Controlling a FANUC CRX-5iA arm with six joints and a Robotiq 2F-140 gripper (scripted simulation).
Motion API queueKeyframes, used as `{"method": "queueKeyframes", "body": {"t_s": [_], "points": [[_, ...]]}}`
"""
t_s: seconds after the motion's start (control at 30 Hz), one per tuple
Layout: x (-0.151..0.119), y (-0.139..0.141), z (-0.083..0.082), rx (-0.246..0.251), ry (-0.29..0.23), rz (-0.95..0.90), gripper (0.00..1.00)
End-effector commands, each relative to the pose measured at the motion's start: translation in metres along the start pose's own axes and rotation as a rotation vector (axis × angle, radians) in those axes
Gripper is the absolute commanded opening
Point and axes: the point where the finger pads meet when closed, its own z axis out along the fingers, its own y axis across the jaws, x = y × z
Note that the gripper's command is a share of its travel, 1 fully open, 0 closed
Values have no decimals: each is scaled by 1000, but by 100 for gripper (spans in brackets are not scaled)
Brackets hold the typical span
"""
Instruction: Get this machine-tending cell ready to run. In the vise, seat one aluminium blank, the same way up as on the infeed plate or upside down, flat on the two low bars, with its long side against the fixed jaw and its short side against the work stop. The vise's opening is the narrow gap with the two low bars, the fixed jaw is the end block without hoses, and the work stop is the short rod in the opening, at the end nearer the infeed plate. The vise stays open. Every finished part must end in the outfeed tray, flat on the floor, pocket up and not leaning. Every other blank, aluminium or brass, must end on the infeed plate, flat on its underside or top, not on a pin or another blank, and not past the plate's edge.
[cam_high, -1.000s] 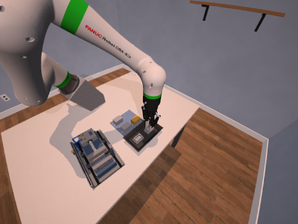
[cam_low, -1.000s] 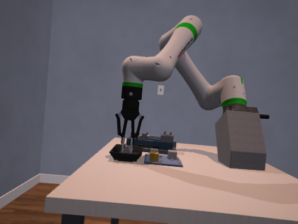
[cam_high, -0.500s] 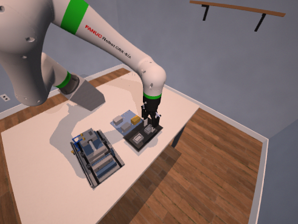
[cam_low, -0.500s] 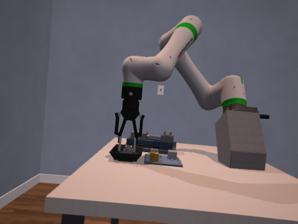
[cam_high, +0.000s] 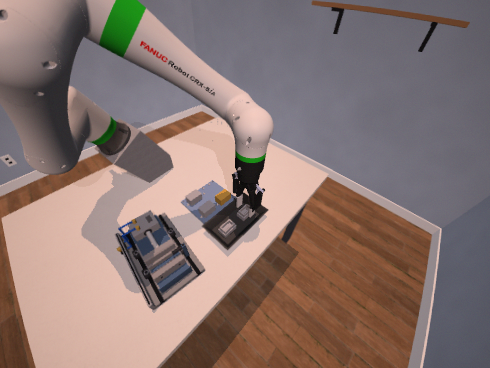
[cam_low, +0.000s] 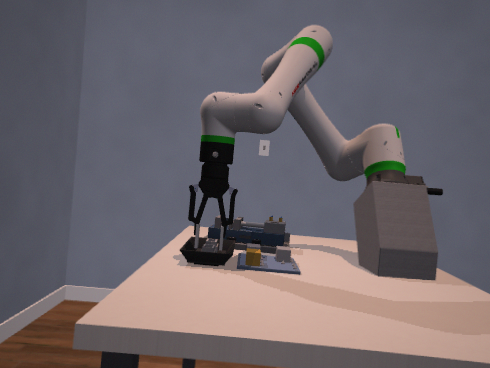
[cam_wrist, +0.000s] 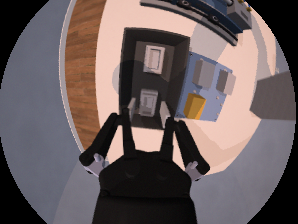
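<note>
My gripper (cam_high: 248, 206) stands low over the far end of the black outfeed tray. Its fingers are open, one on each side of a grey finished part (cam_wrist: 148, 103) that rests on the tray floor, pocket up. In the wrist view the gripper (cam_wrist: 148, 113) shows a small gap to the part on both sides. A second finished part (cam_high: 227, 228) lies flat at the tray's other end. The blue infeed plate (cam_high: 207, 200) holds two grey aluminium blanks (cam_high: 193, 196) (cam_high: 206, 208) and a brass blank (cam_high: 223, 197). The vise (cam_high: 157, 255) stands open, to the left of the tray.
The robot's grey base block (cam_low: 397, 230) stands at the back of the table. The tray lies close to the table's edge (cam_high: 280, 235). In the exterior view the vise (cam_low: 250, 229) is behind the tray (cam_low: 207, 252) and plate (cam_low: 270, 264).
</note>
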Motion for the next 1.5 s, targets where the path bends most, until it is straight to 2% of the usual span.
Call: {"method": "queueKeyframes", "body": {"t_s": [0.0, 0.6, 0.73, 0.9, 1.1, 1.17, 1.47], "points": [[0, 0, 0, 0, 0, 0, 40], [0, 0, -2, 0, 0, 0, 40], [0, 0, -8, 0, 0, 0, 40], [0, 0, -25, 0, 0, 0, 40], [0, 0, -58, 0, 0, 0, 40], [0, 0, -58, 0, 0, 0, 40], [0, 0, -110, 0, 0, 0, 40]]}}
